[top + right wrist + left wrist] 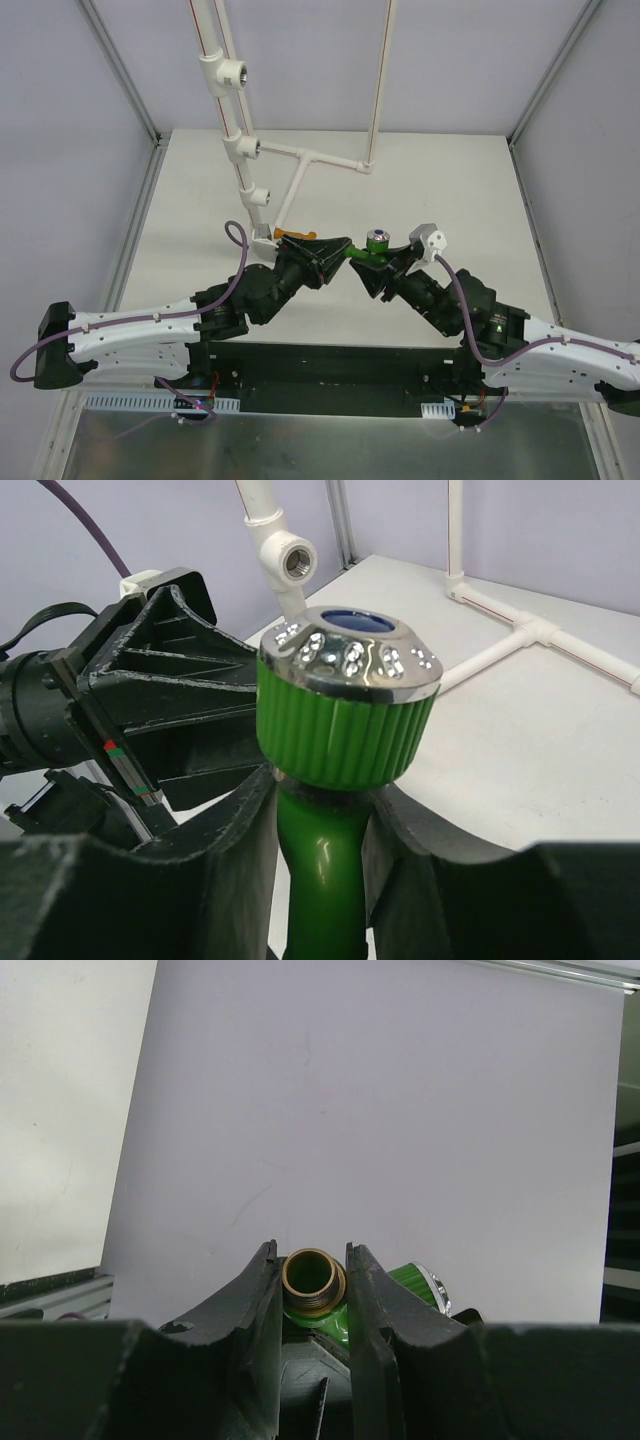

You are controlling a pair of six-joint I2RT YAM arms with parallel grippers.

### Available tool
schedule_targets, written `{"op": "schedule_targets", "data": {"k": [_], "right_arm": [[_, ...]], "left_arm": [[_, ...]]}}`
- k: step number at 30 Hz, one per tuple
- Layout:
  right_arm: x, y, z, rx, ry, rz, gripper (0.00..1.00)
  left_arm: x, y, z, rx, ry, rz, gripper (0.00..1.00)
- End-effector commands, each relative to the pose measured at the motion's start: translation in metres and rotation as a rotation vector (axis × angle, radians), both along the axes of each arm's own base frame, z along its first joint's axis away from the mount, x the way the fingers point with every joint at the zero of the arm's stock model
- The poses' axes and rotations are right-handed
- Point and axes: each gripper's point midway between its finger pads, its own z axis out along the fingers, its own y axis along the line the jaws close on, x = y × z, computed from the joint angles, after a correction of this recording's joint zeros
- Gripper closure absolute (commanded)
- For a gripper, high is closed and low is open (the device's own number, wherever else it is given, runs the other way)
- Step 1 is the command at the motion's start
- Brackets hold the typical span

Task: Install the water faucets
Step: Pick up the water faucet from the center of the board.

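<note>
Right black gripper (pixel 320 815) pinches the green plastic faucet (pixel 345 730) by its neck, left gripper (pixel 313 1265) clamps its brass thread beside the white pipe frame (pixel 243 147): likely a 2-handed regrip for aiming.

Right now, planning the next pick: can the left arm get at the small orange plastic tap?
Probably not: the orange tap lies just beyond the left gripper, which is shut on the green plastic tap.

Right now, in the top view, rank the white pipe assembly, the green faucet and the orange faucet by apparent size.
1. white pipe assembly, by far the largest.
2. green faucet.
3. orange faucet: only a sliver shows, so ranking it below the green one is unsure.
</note>
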Motion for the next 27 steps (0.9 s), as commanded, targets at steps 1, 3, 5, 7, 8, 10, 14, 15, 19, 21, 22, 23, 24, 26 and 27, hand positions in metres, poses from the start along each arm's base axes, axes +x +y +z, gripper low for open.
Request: {"op": "schedule_targets", "data": {"k": [1,3,5,7,8,10,14,15,19,21,22,23,24,26,27], "right_arm": [[0.002,-0.002,0.031,0.077,-0.035,-0.010,0.59],[0.002,-0.003,0.032,0.082,-0.038,-0.011,0.54],[0.002,-0.003,0.033,0.084,-0.041,-0.011,0.51],[0.002,-0.003,0.033,0.086,-0.041,-0.012,0.50],[0.003,-0.004,0.034,0.088,-0.044,-0.016,0.50],[0.002,-0.003,0.034,0.087,-0.044,-0.014,0.52],[0.002,-0.002,0.035,0.087,-0.048,-0.012,0.59],[0.002,-0.002,0.035,0.087,-0.050,-0.012,0.60],[0.002,-0.003,0.038,0.101,-0.054,-0.012,0.60],[0.003,-0.003,0.039,0.107,-0.057,-0.016,0.60],[0.003,-0.002,0.040,0.107,-0.060,-0.014,0.60],[0.003,-0.002,0.040,0.107,-0.061,-0.015,0.61],[0.003,-0.002,0.040,0.110,-0.061,-0.015,0.64],[0.003,-0.001,0.041,0.110,-0.066,-0.014,0.80],[0.003,-0.001,0.041,0.111,-0.067,-0.014,0.91]], "left_arm": [[-0.004,-0.003,0.033,-0.101,-0.011,-0.024,1.00],[-0.005,-0.003,0.033,-0.102,-0.010,-0.027,1.00],[-0.005,-0.004,0.031,-0.100,-0.005,-0.030,1.00],[-0.005,-0.005,0.030,-0.101,-0.001,-0.032,1.00],[-0.006,-0.006,0.030,-0.100,0.000,-0.035,1.00],[-0.006,-0.006,0.030,-0.103,0.001,-0.036,1.00],[-0.006,-0.007,0.030,-0.101,0.003,-0.041,1.00],[-0.006,-0.008,0.028,-0.098,0.005,-0.041,1.00],[-0.006,-0.009,0.028,-0.104,0.010,-0.044,1.00],[-0.007,-0.010,0.027,-0.104,0.012,-0.048,1.00],[-0.006,-0.010,0.028,-0.107,0.014,-0.048,1.00],[-0.007,-0.012,0.026,-0.104,0.015,-0.051,1.00],[-0.007,-0.012,0.028,-0.109,0.015,-0.051,1.00],[-0.007,-0.012,0.028,-0.110,0.016,-0.053,1.00],[-0.007,-0.012,0.028,-0.110,0.016,-0.053,1.00]]}}
